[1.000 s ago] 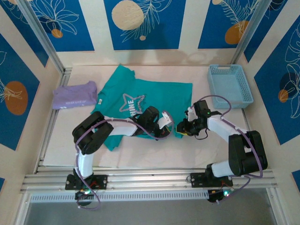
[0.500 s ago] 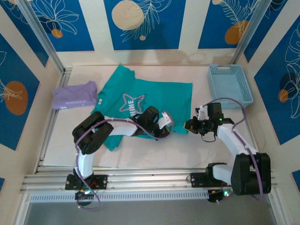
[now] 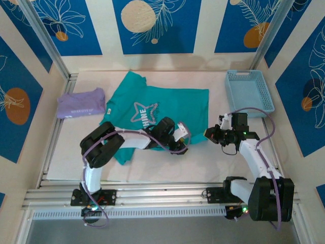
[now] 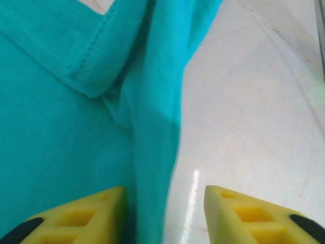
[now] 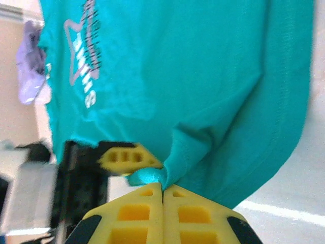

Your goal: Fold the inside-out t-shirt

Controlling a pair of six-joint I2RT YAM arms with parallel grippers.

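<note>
The left arm lies across the near side of the inside-out t-shirt, covering its near hem and part of the chest print (the lettering is too small to read from above). The shirt is spread on the table, far of centre. The left arm stretches low to the right, and the left gripper has its jaws apart around a loose fold. The right arm reaches left, and the right gripper is clamped on a pinch of the shirt's near right hem.
</note>
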